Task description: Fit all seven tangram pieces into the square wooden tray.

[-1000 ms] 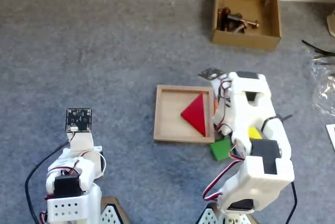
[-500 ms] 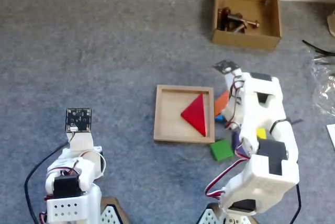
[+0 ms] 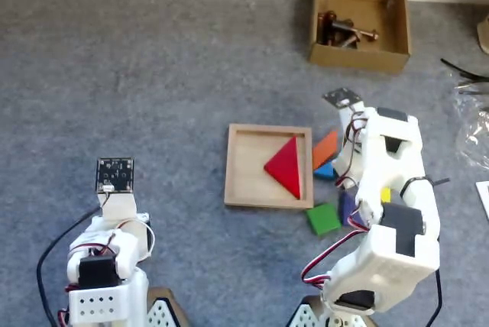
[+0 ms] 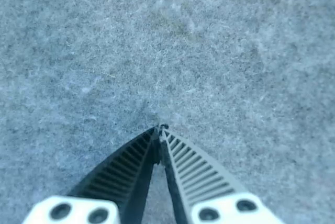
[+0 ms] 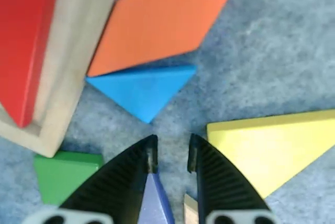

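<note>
1. Right claw (image 5: pixel 171 156) has swung sideways off the tray (image 3: pixel 229 166), uncovering the orange piece (image 3: pixel 325 148) and blue triangle (image 3: pixel 324 170) just beside it.
2. Its fingers are slightly apart and empty, between the blue triangle and yellow triangle (image 5: pixel 272 145).
3. Red triangle (image 3: pixel 286 165) stays in the tray.
4. Left claw (image 4: pixel 159 130) is unmoved, pressed together over the table (image 4: pixel 157 41).

Two white plastic arms (image 3: pixel 386 182), black servo blocks (image 3: pixel 403 229), red-and-white cables (image 3: pixel 321 264), black ribbed tool (image 5: pixel 171 153) fingers.
</note>
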`<action>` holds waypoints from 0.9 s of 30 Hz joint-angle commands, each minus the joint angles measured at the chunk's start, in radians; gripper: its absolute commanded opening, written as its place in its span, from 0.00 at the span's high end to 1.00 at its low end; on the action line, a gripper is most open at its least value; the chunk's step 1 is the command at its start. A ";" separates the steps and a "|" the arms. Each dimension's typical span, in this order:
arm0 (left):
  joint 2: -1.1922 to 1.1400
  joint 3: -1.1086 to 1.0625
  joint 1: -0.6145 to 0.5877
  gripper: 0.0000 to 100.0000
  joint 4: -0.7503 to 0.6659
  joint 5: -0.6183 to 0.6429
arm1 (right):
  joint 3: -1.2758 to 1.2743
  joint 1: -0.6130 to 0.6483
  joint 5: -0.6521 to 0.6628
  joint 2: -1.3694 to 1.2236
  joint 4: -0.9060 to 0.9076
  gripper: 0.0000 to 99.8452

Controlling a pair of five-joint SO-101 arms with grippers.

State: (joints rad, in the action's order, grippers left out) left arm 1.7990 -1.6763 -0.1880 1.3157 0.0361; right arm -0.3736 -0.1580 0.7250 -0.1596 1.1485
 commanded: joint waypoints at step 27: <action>-0.007 -0.021 -0.008 1.00 0.008 0.002 | 0.068 -0.183 0.005 0.065 -0.018 0.83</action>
State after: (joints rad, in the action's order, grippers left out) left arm 1.7990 -1.6763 -0.1880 1.3157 0.0361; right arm -0.3675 -0.3115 0.7250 -0.1596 1.1362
